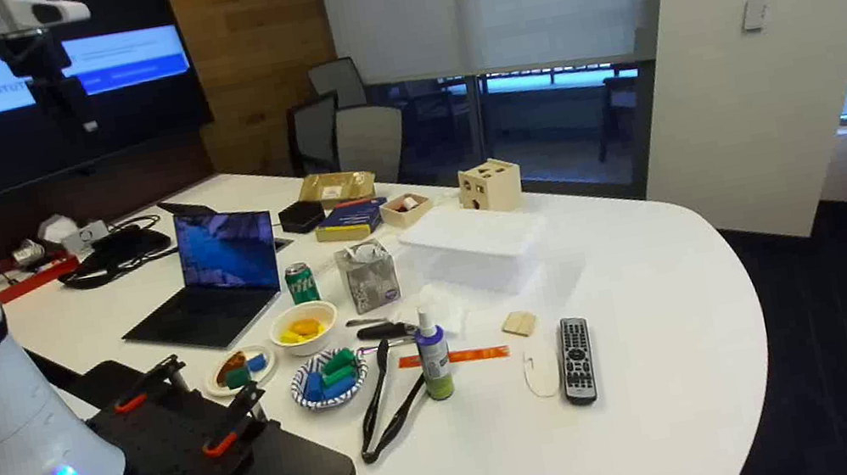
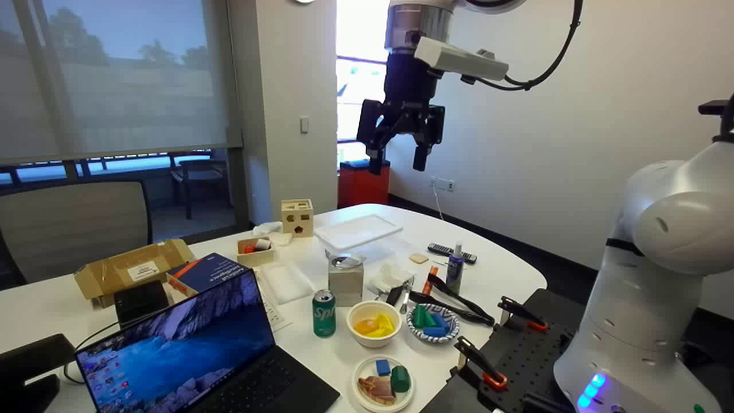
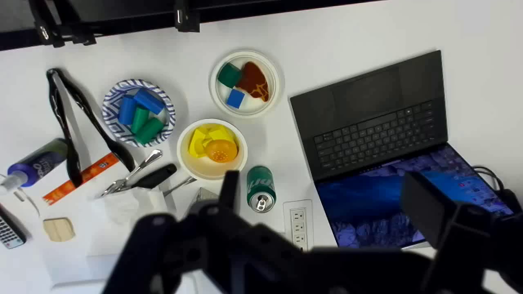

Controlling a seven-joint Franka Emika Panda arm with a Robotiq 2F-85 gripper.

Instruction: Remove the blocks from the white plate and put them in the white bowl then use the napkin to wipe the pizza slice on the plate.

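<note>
My gripper (image 2: 398, 162) is open and empty, high above the table; its fingers also show in the wrist view (image 3: 325, 192). The white plate (image 3: 253, 108) holds a green block (image 3: 229, 75), a blue block (image 3: 235, 98) and a brown-red pizza slice (image 3: 253, 79). The blocks lie beside the slice. The white bowl (image 3: 184, 157) stands beside the plate and holds several yellow pieces and an orange one. Plate (image 2: 367, 366) and bowl (image 2: 373, 343) also show in both exterior views. A crumpled white napkin (image 2: 390, 277) lies by the tissue box.
A patterned bowl (image 3: 109, 107) holds blue and green blocks. A green can (image 2: 324, 314), tissue box (image 1: 368, 277), open laptop (image 1: 223, 271), black tongs (image 1: 385, 416), cutlery, a spray bottle (image 1: 435, 360) and a lidded plastic box (image 1: 475, 237) stand around. Clamps (image 2: 487, 367) line the robot's mount edge near the plate.
</note>
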